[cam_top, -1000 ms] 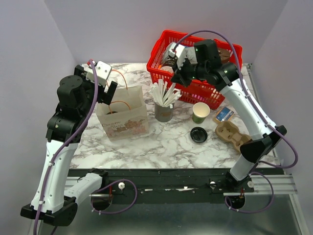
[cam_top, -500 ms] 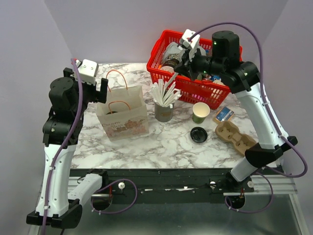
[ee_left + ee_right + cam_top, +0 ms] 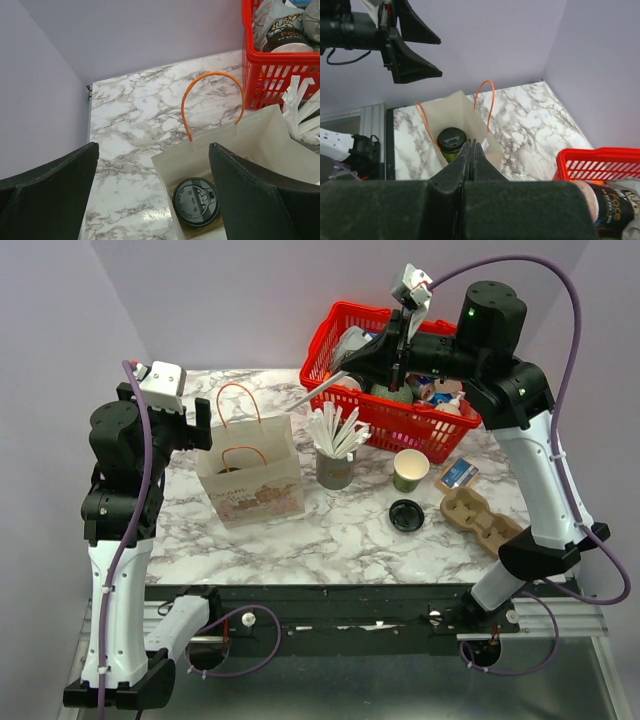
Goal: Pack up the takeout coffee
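The takeout coffee (image 3: 196, 201), a green cup with a black lid, stands upright inside the open paper bag (image 3: 255, 490). It also shows in the right wrist view (image 3: 451, 139). My left gripper (image 3: 200, 425) is open and empty, raised just left of the bag, and in its own view (image 3: 154, 150) the cup lies below between the fingers. My right gripper (image 3: 347, 370) is raised near the red basket, shut on a thin white stick (image 3: 318, 390) that points toward the bag. In its own view (image 3: 471, 142) the fingers are pressed together and the stick's end shows just past their tips.
A red basket (image 3: 400, 420) of food items stands at the back right. A grey cup of white sticks (image 3: 334, 472), a lidless green cup (image 3: 410, 471), a loose black lid (image 3: 406, 514), a cardboard cup carrier (image 3: 480, 515) and a blue packet (image 3: 458, 473) stand right of the bag.
My right gripper has risen up and back from the grey stick cup, and a white stick now shows in it. My left arm has drawn back to the left, away from the bag.
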